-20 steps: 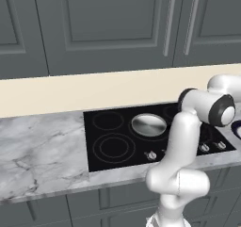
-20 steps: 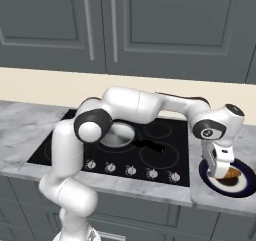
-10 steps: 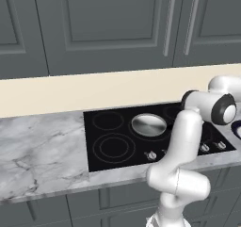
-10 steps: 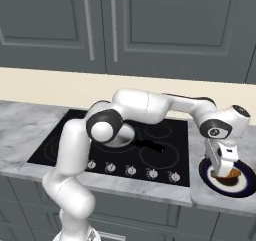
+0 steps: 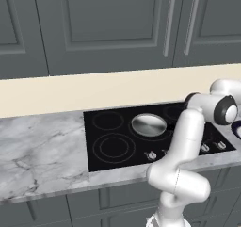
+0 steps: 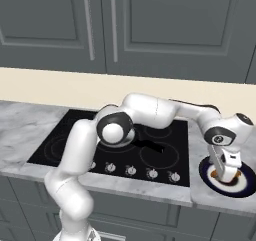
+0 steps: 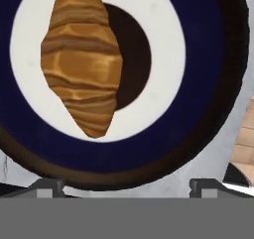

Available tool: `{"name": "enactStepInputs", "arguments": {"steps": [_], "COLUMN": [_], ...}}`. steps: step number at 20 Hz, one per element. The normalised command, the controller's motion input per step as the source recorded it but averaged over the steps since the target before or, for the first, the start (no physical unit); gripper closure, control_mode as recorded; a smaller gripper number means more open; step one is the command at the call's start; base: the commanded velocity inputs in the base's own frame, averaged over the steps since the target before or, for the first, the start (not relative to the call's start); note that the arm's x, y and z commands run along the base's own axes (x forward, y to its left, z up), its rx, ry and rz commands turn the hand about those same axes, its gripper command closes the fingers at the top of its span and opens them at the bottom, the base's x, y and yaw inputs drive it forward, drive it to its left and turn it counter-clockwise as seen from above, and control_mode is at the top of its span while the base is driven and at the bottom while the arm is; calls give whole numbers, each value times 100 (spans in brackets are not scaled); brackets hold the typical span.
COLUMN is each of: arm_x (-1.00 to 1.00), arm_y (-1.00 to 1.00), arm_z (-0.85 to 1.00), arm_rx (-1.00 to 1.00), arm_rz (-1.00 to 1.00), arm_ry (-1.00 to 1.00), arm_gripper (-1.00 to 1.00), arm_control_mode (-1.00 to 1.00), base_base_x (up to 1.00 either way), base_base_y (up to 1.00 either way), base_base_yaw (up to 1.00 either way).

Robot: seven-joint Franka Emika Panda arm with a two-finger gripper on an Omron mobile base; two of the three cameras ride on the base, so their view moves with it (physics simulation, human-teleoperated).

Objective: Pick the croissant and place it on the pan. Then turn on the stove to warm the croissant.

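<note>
Golden-brown croissant (image 7: pixel 82 59) lies on a navy-rimmed plate (image 7: pixel 208 84) just below the open, empty tool (image 6: pixel 226 171), which should centre its fingers astride the pastry's middle before closing.

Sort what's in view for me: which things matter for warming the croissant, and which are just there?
Part of the job:
- croissant, lying on the plate
- pan, on the centre burner
- stove, with its front knobs
- pincer, open, above the croissant

Just there:
- blue-rimmed plate
- marble counter
- grey cabinets
</note>
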Motion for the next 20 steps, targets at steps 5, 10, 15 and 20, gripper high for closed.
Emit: {"name": "enactStepInputs", "arguments": {"steps": [5, 10, 15, 20], "arm_x": [19, 30, 21, 9], "arm_y": [-39, -26, -17, -8], "arm_z": [-11, -10, -23, -43], "arm_rx": [4, 3, 1, 0], "arm_rz": [0, 0, 0, 0], "arm_ry": [1, 2, 2, 0], "arm_gripper": [-100, -100, -100, -100], "arm_control_mode": [-100, -100, -100, -100], "base_base_x": [0, 0, 0, 0], "base_base_y": [0, 0, 0, 0], "base_base_yaw": [0, 0, 0, 0]}}
